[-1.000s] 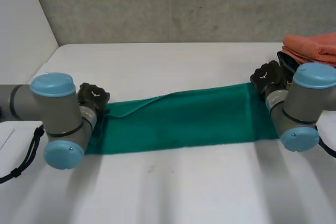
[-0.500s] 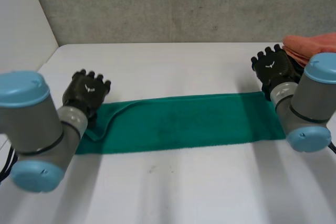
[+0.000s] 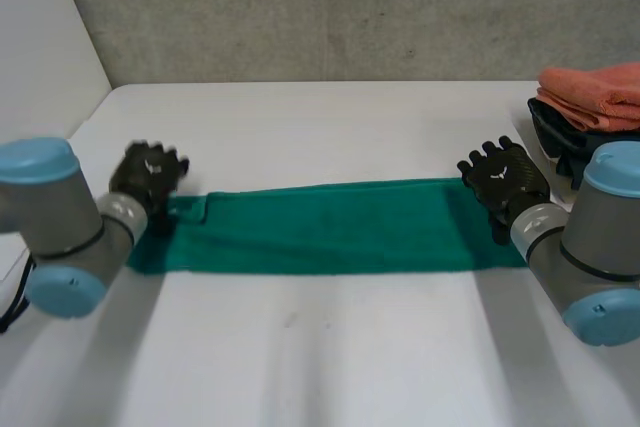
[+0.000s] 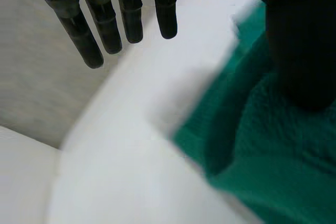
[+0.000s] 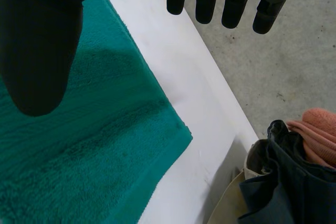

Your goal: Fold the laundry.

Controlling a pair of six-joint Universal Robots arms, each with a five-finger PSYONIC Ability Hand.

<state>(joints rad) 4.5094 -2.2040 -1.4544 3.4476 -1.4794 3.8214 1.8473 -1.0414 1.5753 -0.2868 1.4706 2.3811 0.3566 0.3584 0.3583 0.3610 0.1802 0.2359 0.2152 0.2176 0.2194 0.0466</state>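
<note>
A green towel (image 3: pixel 330 227) lies on the white table (image 3: pixel 330 127) as a long, narrow band stretching from one arm to the other. My left hand (image 3: pixel 148 173) hovers over its left end, fingers (image 4: pixel 105 19) straight and apart from the thumb, holding nothing; the towel's end (image 4: pixel 252 145) lies below with a small fold. My right hand (image 3: pixel 503 179) is above the towel's right end, fingers (image 5: pixel 233 3) straight and nothing between them and the thumb. The towel's right corner (image 5: pixel 173 135) lies flat on the table under that hand.
A pile of laundry stands at the table's far right: an orange cloth (image 3: pixel 595 92) on top of dark clothes (image 3: pixel 560 132). In the right wrist view the dark garment (image 5: pixel 283 182) and orange cloth (image 5: pixel 320 129) lie just beyond the towel's corner. A grey wall runs behind the table.
Both hands let go of the towel and opened. The towel now lies flatter and narrower, and both hands hover over its ends.
</note>
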